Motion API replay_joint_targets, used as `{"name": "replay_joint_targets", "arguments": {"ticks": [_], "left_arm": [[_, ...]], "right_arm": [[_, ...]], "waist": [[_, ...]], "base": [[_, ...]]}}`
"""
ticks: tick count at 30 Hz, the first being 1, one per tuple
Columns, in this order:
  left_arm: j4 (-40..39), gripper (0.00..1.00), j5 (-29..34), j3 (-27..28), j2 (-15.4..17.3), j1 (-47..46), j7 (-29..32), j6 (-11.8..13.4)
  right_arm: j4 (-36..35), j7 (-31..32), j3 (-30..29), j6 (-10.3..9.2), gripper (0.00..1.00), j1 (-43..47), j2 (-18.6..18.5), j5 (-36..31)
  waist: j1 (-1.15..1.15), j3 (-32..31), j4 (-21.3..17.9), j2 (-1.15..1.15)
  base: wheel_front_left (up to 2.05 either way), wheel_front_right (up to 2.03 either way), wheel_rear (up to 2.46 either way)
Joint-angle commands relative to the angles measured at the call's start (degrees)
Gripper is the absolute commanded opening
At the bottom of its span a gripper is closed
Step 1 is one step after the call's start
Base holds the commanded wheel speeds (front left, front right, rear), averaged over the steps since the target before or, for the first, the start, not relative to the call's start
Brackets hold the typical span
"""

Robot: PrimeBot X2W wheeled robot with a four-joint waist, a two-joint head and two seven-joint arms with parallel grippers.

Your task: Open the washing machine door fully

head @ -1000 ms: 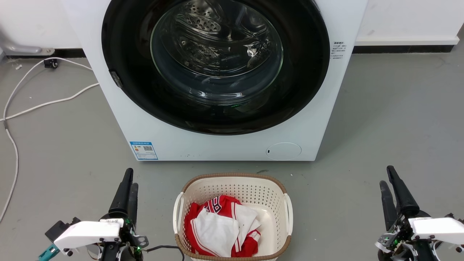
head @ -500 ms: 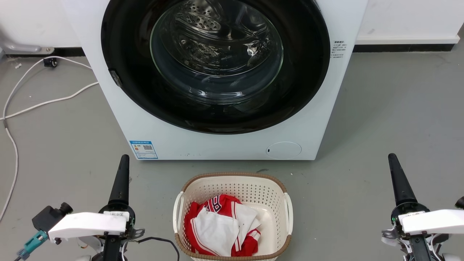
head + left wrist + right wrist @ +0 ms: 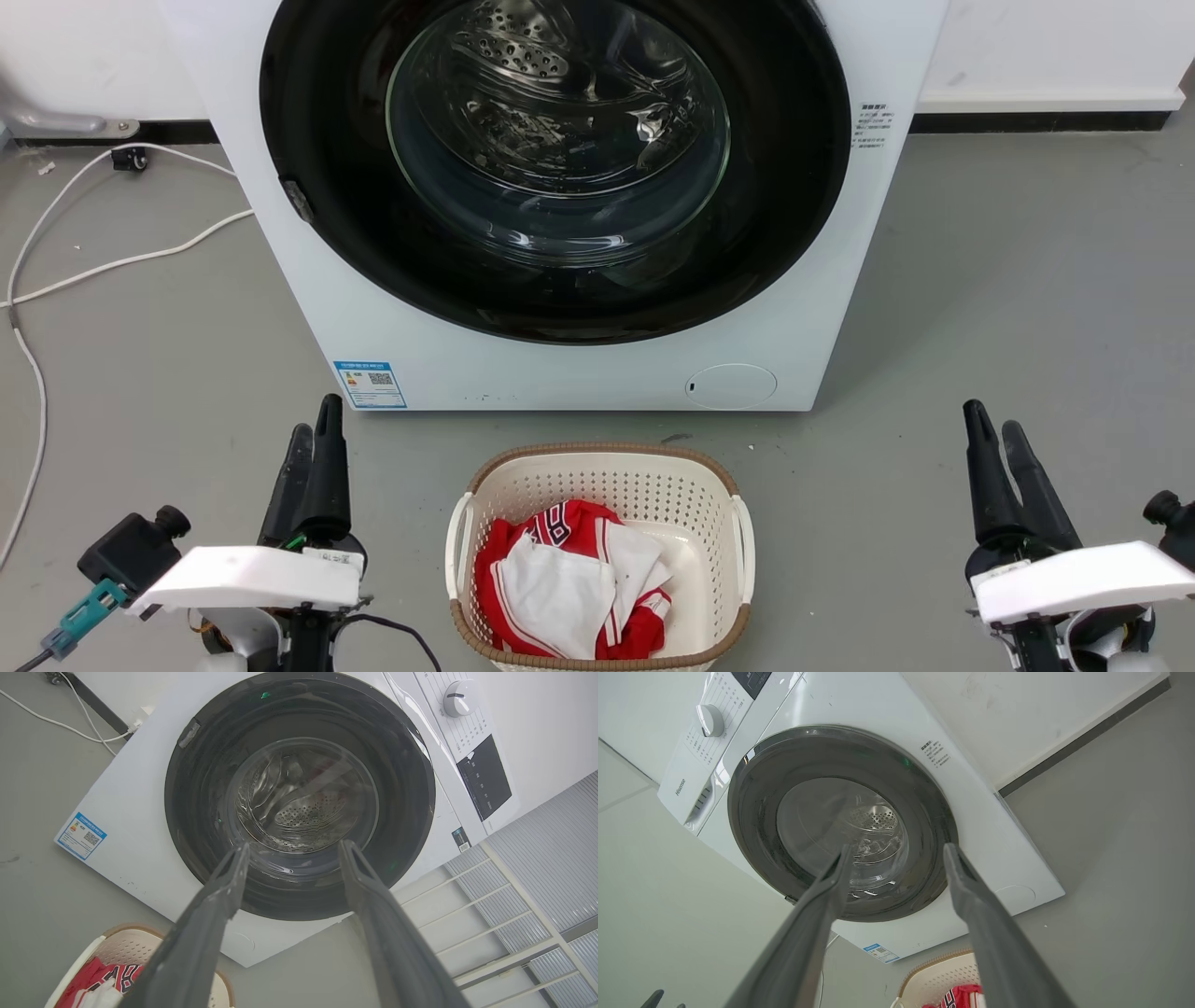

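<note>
The white washing machine stands ahead on the floor. Its door, a glossy black disc with a clear glass bowl at the centre, lies flat against the front. A small latch piece shows on the door's left rim. My left gripper hovers low at the left, well short of the machine, open with nothing between its fingers. At the lower right my right gripper is open too and holds nothing. Both wrist views look up at the door past spread fingers.
A cream perforated basket with red and white clothing sits between the arms, in front of the machine. White cables trail over the grey floor at the left. A control dial sits on the machine's panel.
Both wrists have rolled over the last second, so each gripper shows both fingers side by side again. The right gripper shifted slightly left. The door has not moved.
</note>
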Motion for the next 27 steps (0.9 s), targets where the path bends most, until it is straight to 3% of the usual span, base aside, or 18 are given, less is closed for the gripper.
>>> {"name": "replay_joint_targets", "arguments": {"ticks": [1,14,27], "left_arm": [[-1.0,1.0,2.31,-0.23,0.17,-0.34,-0.53,-0.14],[0.11,1.0,16.52,-0.9,0.21,0.79,-2.87,-0.16],[0.52,1.0,26.85,-1.54,0.35,1.51,-4.91,0.26]], "right_arm": [[-1.1,-0.57,0.32,0.0,1.0,-0.39,-0.09,-2.57],[0.19,-2.89,0.04,0.0,1.0,0.9,-0.08,-14.88],[1.16,-4.48,-0.1,0.0,1.0,1.48,-0.06,-24.47]], "waist": [[0.0,-0.01,-0.01,0.0],[0.0,-0.2,0.07,0.0],[0.0,-0.34,0.11,0.0]], "base": [[0.0,0.0,0.0],[0.0,0.0,0.0],[0.0,0.0,0.0]]}}
